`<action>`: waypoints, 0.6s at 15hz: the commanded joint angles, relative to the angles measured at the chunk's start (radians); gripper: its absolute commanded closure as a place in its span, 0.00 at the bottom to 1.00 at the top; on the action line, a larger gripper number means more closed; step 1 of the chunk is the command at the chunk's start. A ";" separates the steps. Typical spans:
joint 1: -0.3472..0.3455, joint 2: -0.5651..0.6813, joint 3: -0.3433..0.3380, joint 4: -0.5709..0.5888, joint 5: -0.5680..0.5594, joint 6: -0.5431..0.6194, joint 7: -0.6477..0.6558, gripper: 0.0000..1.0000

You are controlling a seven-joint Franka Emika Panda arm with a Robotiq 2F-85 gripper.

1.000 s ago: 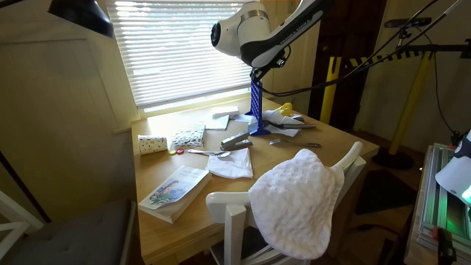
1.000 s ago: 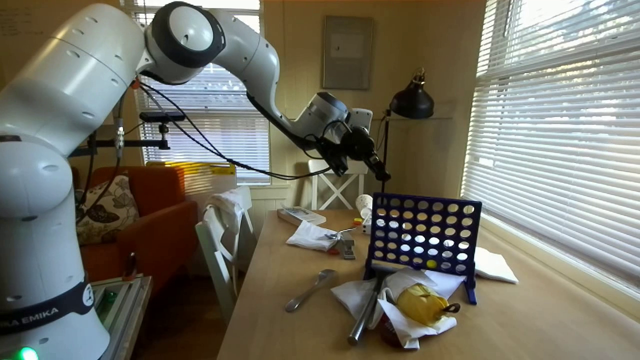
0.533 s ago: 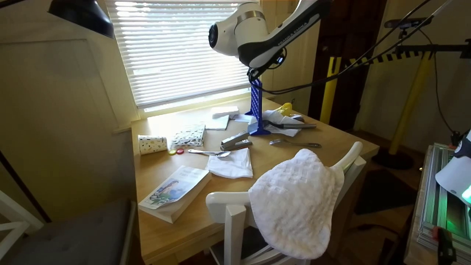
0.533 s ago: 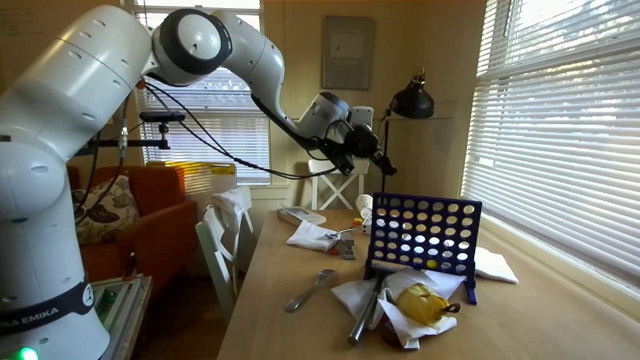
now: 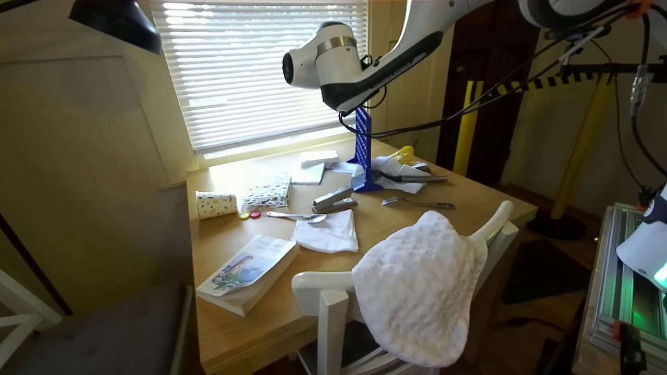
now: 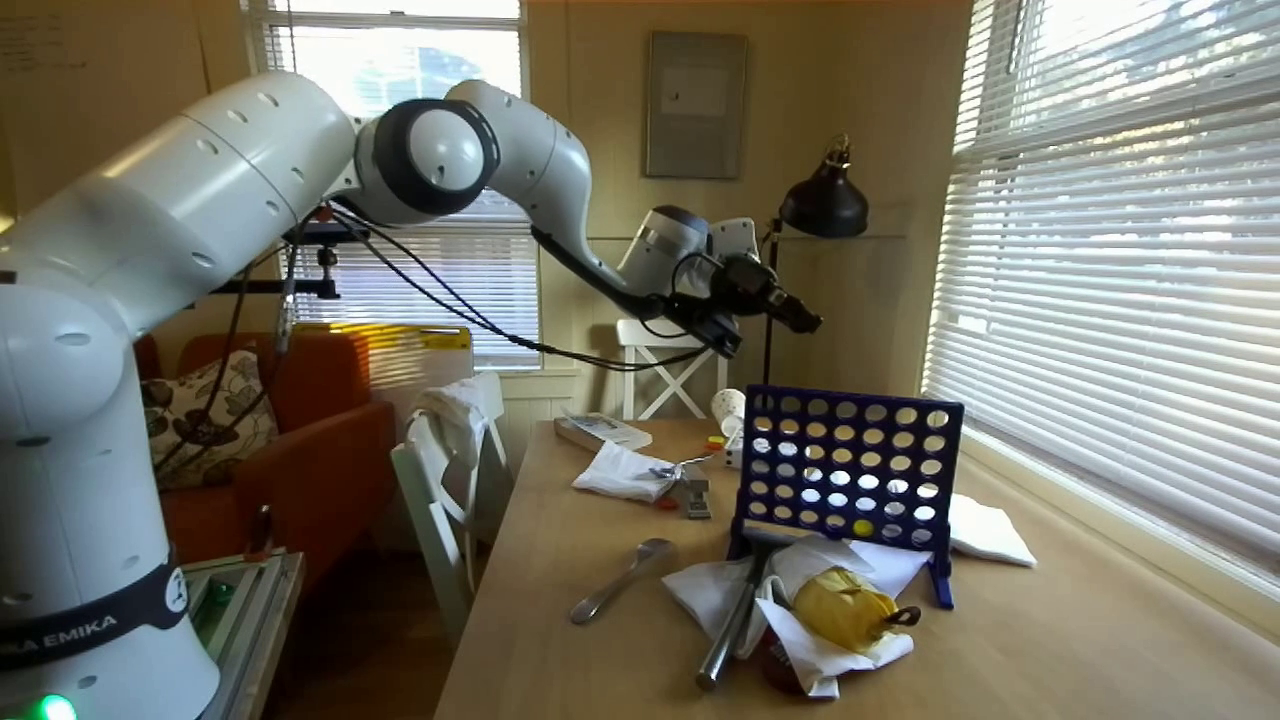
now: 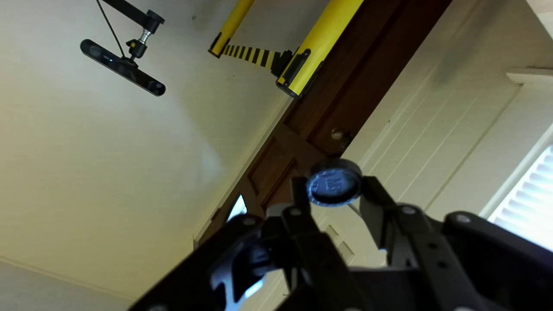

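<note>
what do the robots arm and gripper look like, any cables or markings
The arm is white with rounded links, black trim and a silvery band. Black cables hang from it. A black collar near its bottom bears white lettering ending in "EMIKA", above a green light. The gripper is black, with two slim fingers and round screw heads.

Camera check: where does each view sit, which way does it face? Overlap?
Wrist view: on the wrist, facing a door and wall, roughly upside down; gripper closed on a disc.
In an exterior view: raised behind the towel-draped chair, facing the table and window blinds; arm and base show.
In an exterior view: near the blue rack, looking along the table toward the lamp; base, arm, gripper show.
Both exterior views share table, blue rack, arm and base.
</note>
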 commanded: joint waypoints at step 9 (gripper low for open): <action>0.008 0.290 -0.005 0.369 -0.098 0.064 -0.084 0.90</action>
